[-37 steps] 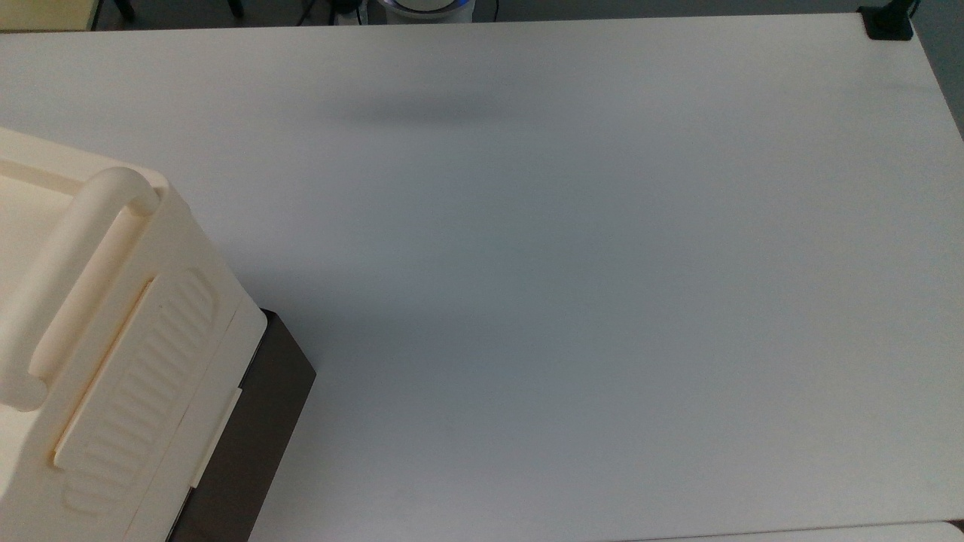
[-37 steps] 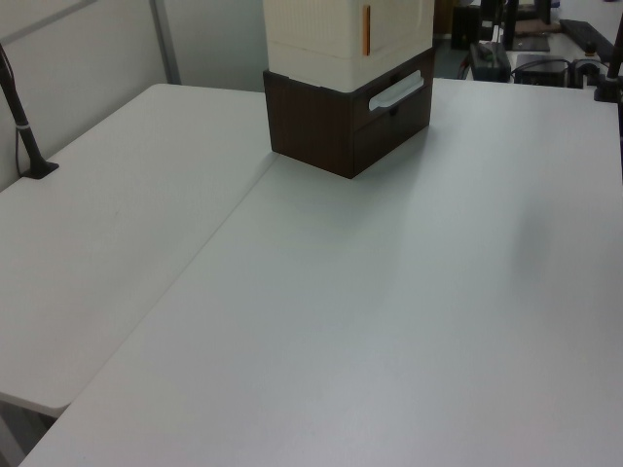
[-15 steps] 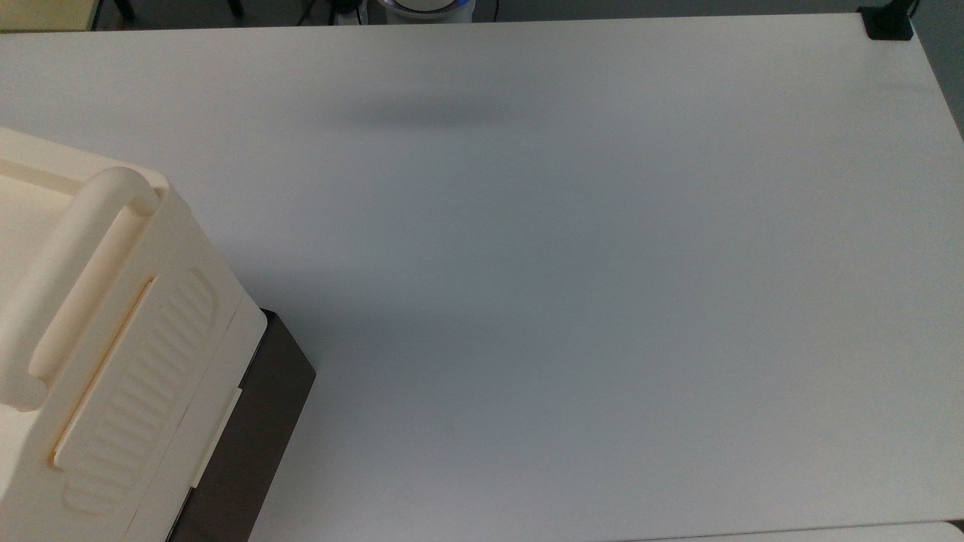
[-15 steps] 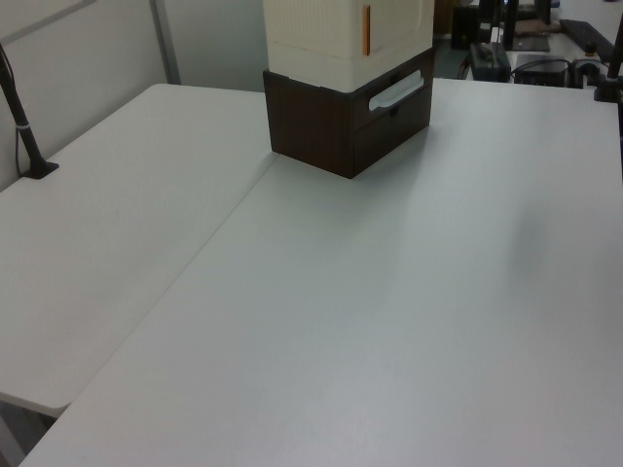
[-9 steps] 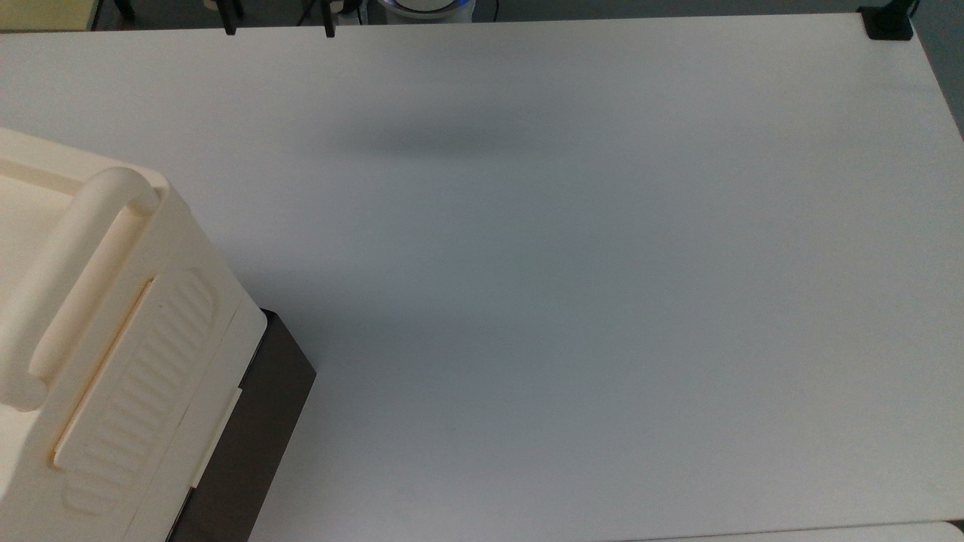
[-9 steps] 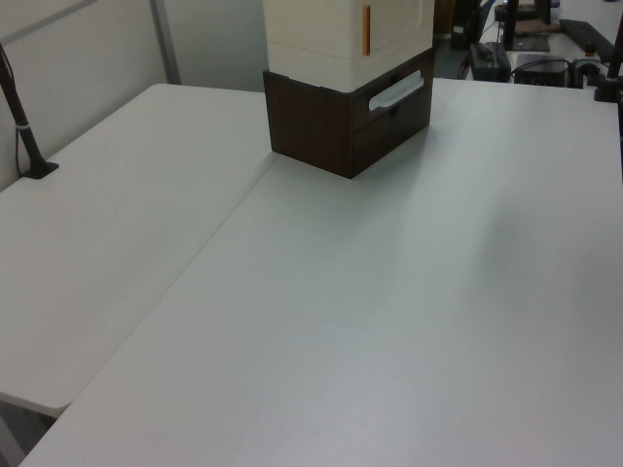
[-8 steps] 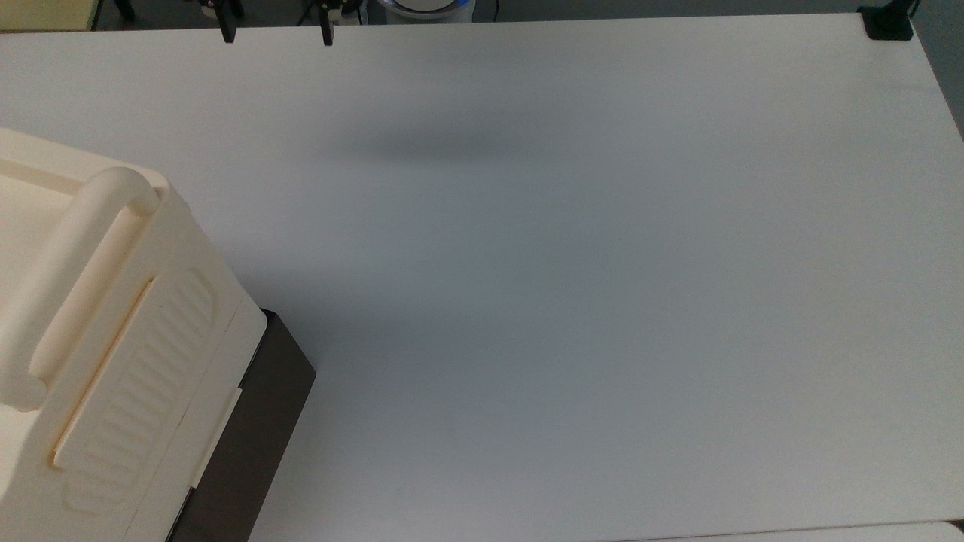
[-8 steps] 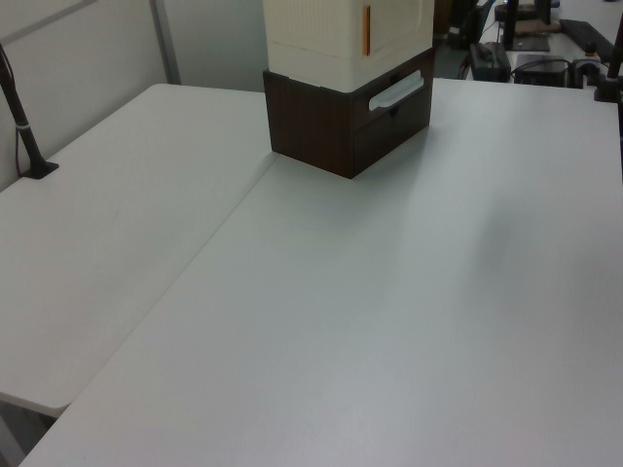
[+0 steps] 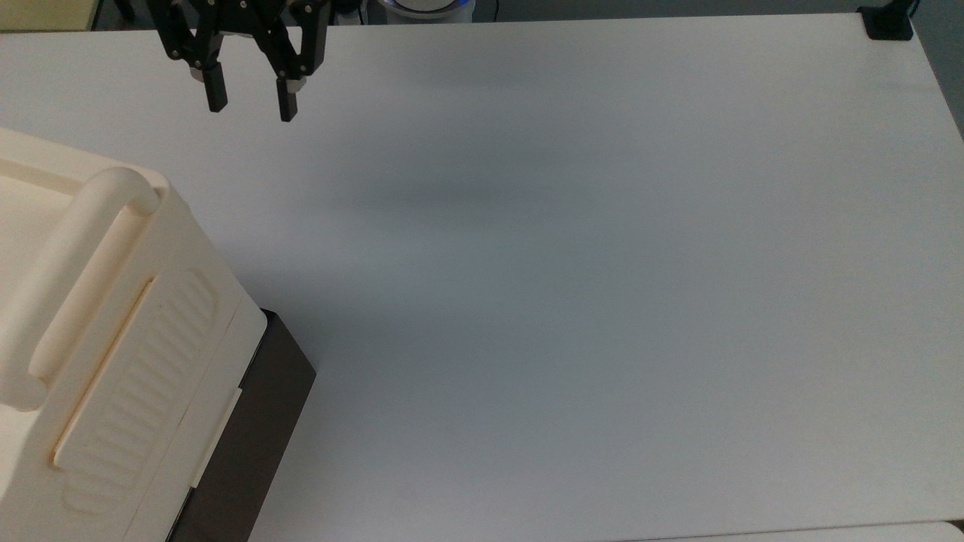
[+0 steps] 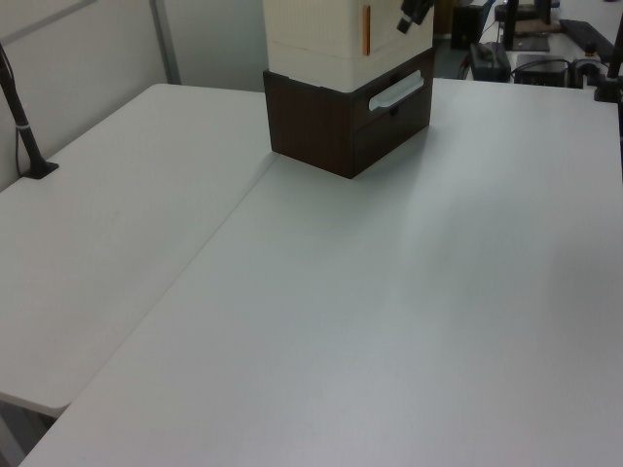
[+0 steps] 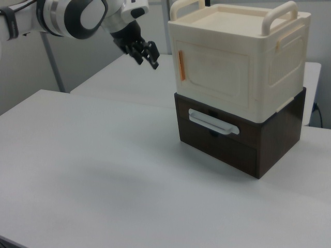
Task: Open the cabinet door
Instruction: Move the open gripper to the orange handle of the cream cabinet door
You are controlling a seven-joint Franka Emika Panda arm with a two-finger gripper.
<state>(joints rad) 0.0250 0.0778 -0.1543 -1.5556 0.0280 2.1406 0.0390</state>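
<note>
The cabinet (image 11: 243,57) is a cream box with two top handles on a dark brown base. Its cabinet door (image 11: 217,70) is the cream front face, shut flat, with an orange strip (image 11: 180,66) along the edge on the right view's left. My gripper (image 11: 147,58) hangs open and empty, left of that strip, apart from it. In the top view my gripper (image 9: 251,104) is at the upper left, above the cabinet (image 9: 113,324). In the left view the gripper (image 10: 410,15) shows against the cabinet door (image 10: 389,37).
The brown base carries a drawer with a pale handle (image 11: 213,122). The white table (image 9: 587,286) stretches wide to the top view's right. A black clamp (image 9: 889,22) sits at its far right corner, and a black post (image 10: 24,136) stands at the left view's left edge.
My gripper has come in from the top edge of the top view and moved down toward the cabinet. It has also entered the left view at the top. The cabinet has not moved.
</note>
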